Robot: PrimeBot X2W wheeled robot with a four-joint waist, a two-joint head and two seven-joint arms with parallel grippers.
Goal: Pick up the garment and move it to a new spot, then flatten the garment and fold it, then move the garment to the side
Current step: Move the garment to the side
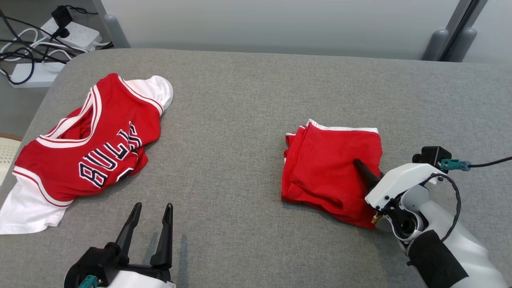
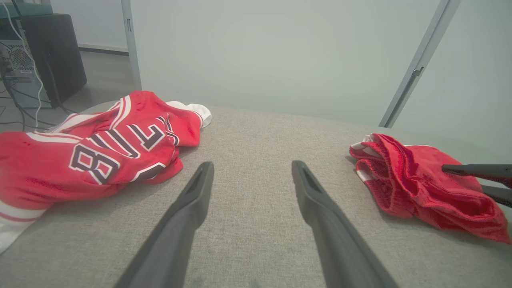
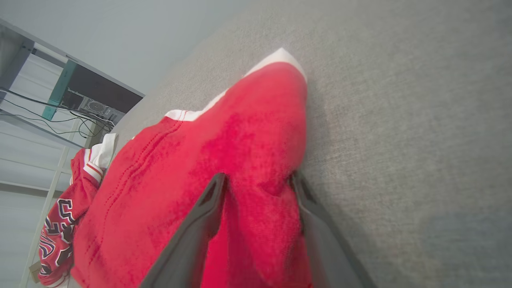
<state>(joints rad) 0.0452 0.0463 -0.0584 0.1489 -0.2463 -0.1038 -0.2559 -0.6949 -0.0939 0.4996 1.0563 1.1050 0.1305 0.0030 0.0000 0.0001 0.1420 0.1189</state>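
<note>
From the head view you have two garments on the grey table: one jersey and, well to its right, one folded red garment. The left gripper sits near the jersey's lower edge.

In the left wrist view, its two fingers are spread and hold nothing.

In the right wrist view, the right gripper has its jaws apart, astride a ridge of the folded red garment.

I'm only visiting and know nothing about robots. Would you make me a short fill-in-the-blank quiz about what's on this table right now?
1. The lettered jersey lies on the robot's ___ side of the grey table.
2. The right tool has its fingers either side of a fold in the folded garment, whose main colour is ___.
3. The left tool stands open above bare table and holds ___.
Missing words: left; red; nothing.
</note>
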